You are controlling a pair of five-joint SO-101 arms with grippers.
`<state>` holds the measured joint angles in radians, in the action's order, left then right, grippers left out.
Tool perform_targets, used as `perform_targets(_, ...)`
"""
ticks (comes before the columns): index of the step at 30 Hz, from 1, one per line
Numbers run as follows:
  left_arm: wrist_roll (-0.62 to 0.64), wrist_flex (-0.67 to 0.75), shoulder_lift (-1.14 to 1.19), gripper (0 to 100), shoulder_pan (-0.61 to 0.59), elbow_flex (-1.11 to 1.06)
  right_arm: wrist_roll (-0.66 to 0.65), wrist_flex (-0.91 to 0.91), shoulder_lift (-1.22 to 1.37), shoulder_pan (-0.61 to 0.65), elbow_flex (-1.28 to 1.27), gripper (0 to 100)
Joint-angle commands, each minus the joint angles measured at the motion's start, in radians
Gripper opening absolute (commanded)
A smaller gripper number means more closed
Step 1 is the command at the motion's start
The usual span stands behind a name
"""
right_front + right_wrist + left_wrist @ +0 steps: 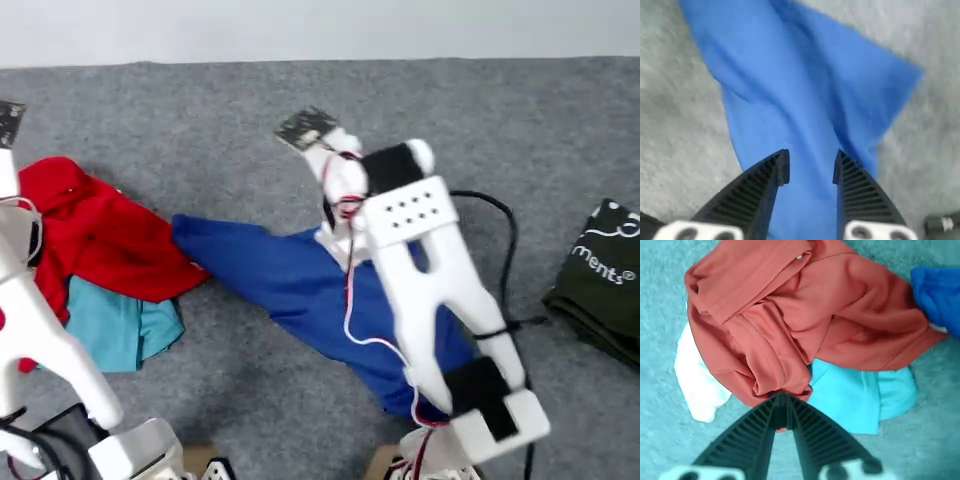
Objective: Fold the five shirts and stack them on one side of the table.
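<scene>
High view: a blue shirt (290,285) is spread on the desk (200,130) under the right arm, a red shirt (105,240) and teal shirt (120,328) heaped leftward, a green shirt (600,275) folded rightward. Left wrist view: the left hand (783,401) is clenched at the red shirt's edge, a white shirt (695,385) alongside. Right wrist view: the right hand (811,167) is released over the blue shirt

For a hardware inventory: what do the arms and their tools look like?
The left arm and right arm are white. The right arm has black motor blocks, a perforated plate, red and white wires and a black cable. The left tool and right tool have black ribbed tapering fingers on white bases.
</scene>
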<state>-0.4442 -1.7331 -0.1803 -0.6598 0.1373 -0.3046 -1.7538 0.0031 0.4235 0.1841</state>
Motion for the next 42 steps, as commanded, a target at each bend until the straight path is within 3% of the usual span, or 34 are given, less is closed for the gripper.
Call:
perform_targets(1, 0.110, -0.020, -0.014, 0, 0.008, 0.001, 0.014, -0.035, -0.068, -0.079, -0.064, 15.8)
perform_targets(5, 0.203, -0.020, -0.014, 0, 0.009, 0.001, 0.012, 0.038, 0.004, -0.139, -0.127, 13.6)
perform_targets(10, 0.218, -0.020, -0.012, 0, 0.009, 0.001, 0.014, 0.226, 0.157, -0.157, -0.129, 0.4)
perform_targets(14, 0.219, -0.020, -0.011, 0, 0.009, 0.001, 0.015, 0.257, 0.300, -0.119, -0.126, 0.9)
perform_targets(21, 0.264, -0.018, -0.003, 0, 0.009, 0.001, 0.017, 0.096, 0.380, 0.059, -0.126, 0.9)
perform_targets(30, 0.259, -0.002, -0.003, 0, 0.009, -0.010, 0.021, -0.030, 0.133, 0.305, -0.130, 0.9)
perform_targets(35, 0.258, 0.009, -0.003, 0, 0.009, -0.038, 0.100, -0.035, -0.004, 0.423, -0.230, 0.9)
perform_targets(38, 0.258, 0.009, -0.003, 0, 0.009, -0.038, 0.104, -0.033, -0.082, 0.386, -0.265, 0.9)
perform_targets(42, 0.258, 0.011, -0.003, 0, 0.009, -0.038, 0.098, -0.024, -0.136, 0.145, -0.253, 2.5)
